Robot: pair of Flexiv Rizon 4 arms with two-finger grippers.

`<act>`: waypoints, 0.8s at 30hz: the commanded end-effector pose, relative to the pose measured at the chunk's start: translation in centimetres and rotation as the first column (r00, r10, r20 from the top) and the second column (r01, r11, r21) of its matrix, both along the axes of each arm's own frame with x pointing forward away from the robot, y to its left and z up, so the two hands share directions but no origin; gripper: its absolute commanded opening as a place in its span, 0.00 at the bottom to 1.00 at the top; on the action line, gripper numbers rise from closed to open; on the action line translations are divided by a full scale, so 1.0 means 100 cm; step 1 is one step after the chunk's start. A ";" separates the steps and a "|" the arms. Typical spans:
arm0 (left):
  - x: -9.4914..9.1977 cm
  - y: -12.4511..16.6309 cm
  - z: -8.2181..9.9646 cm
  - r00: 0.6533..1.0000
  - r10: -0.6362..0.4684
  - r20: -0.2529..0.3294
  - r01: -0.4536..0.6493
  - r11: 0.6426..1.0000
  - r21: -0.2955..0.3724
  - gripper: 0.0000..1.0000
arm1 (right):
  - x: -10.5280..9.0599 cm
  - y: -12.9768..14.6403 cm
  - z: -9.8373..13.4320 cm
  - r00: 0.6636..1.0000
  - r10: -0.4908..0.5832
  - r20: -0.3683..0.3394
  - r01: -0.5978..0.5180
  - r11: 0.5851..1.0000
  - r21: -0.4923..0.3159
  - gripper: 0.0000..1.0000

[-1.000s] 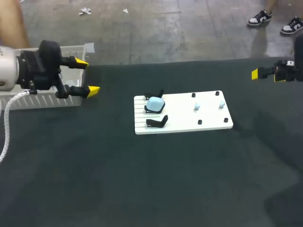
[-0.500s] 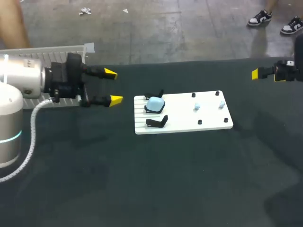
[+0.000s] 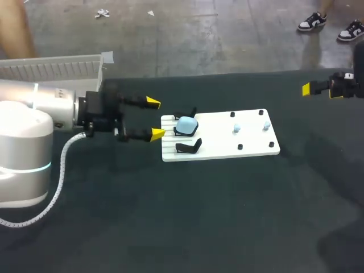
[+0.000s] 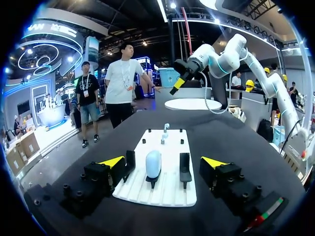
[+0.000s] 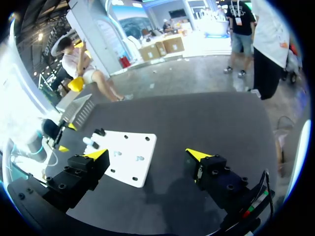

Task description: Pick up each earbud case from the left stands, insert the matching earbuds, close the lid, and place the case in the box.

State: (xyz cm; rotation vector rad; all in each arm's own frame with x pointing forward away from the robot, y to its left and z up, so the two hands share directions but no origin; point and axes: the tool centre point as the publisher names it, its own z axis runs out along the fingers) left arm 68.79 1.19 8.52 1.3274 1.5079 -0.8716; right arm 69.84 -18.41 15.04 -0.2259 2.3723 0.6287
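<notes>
**Wide left hand close to the case: snag and slip risks**

At the far left of the desk [image 3: 170,227] sits the clear box [image 3: 57,65]. The left hand [image 3: 154,118], fingers spread wide and holding nothing, hovers just left of the white board [image 3: 250,145]. It is lined up with the pale blue earbud case [image 3: 186,125], which rests on the middle of three black stands [image 3: 187,148]. The empty stands flank the case closely, so a finger could catch one and shove the board. The case looks smooth and rounded, so an off-centre pinch may squirt it off its stand. Further right, two small earbuds [image 3: 237,128] stand on the board, where a sliding board could topple them. At the far right, the right hand [image 5: 147,155] hangs wide open and empty, well apart from everything.
</notes>
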 end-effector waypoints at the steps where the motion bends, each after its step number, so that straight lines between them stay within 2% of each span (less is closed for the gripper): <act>1: 0.007 -0.008 -0.004 1.000 -0.014 -0.012 0.014 1.000 0.026 1.00 | 0.001 0.000 -0.001 1.000 0.002 0.000 -0.002 1.000 0.000 1.00; 20: 0.007 -0.008 -0.004 1.000 -0.014 -0.012 0.014 1.000 0.026 1.00 | 0.001 0.000 -0.001 1.000 0.002 0.000 -0.002 1.000 0.000 1.00; 22: 0.010 -0.013 -0.011 1.000 -0.019 -0.002 0.019 0.999 0.039 1.00 | 0.001 0.000 -0.001 1.000 0.002 0.000 -0.002 1.000 0.000 1.00; 24: 0.014 -0.016 -0.016 0.999 -0.037 -0.021 0.038 0.998 0.042 1.00 | 0.001 0.000 -0.001 1.000 0.002 0.000 -0.002 1.000 0.000 1.00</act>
